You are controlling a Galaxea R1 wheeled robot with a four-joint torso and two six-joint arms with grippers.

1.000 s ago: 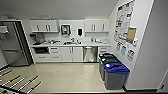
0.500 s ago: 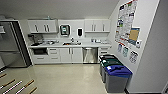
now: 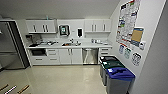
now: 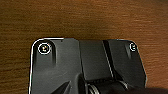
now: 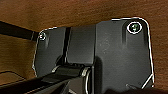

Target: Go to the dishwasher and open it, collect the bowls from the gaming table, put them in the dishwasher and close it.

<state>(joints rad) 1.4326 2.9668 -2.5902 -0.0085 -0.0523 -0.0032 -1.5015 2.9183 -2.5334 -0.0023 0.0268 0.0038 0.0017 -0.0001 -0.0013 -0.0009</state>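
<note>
Gripper state on either arm impossible to tell; steel-grey flat-fronted dishwasher [image 3: 90,56] under pale smooth counter [image 3: 95,45].

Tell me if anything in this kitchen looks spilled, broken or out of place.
Nothing stands out. The dishwasher is shut under the counter, cabinet doors look closed, the bins stand in a row along the wall, and the floor shows no spill.
</note>
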